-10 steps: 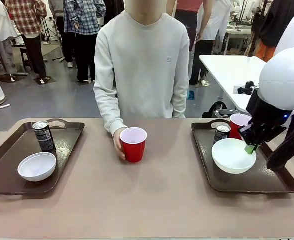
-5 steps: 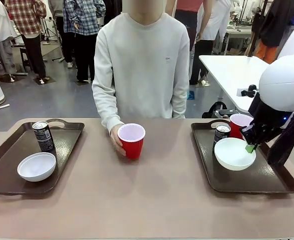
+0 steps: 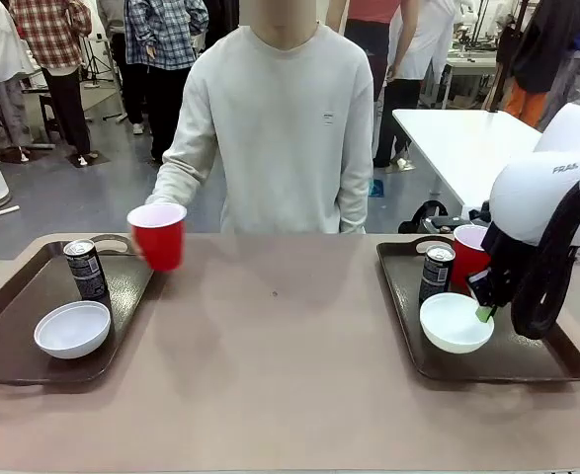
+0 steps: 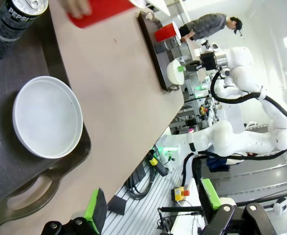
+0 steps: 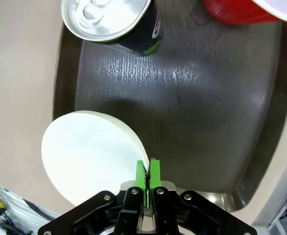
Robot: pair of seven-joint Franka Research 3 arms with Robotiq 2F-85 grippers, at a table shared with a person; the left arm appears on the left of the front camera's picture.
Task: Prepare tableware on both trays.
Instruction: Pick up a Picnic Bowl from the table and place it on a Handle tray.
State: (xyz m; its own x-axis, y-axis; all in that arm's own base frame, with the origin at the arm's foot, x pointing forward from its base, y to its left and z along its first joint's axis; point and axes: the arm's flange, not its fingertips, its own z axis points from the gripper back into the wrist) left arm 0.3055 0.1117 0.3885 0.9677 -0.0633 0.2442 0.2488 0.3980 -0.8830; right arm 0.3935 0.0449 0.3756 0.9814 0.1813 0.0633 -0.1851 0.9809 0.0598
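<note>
My right end effector [image 5: 147,171] pinches the shallow round white bowl's [image 3: 455,322] rim over the right dark brown tray [image 3: 527,363]; my left end effector [image 4: 153,208] stands open.

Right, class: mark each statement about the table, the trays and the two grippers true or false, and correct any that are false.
1. The person's hand holds a red cup. True.
2. The left tray holds two bowls. False: one bowl and one can.
3. The right gripper is shut on the rim of the right bowl. True.
4. The left gripper is shut. False: it is open.
</note>
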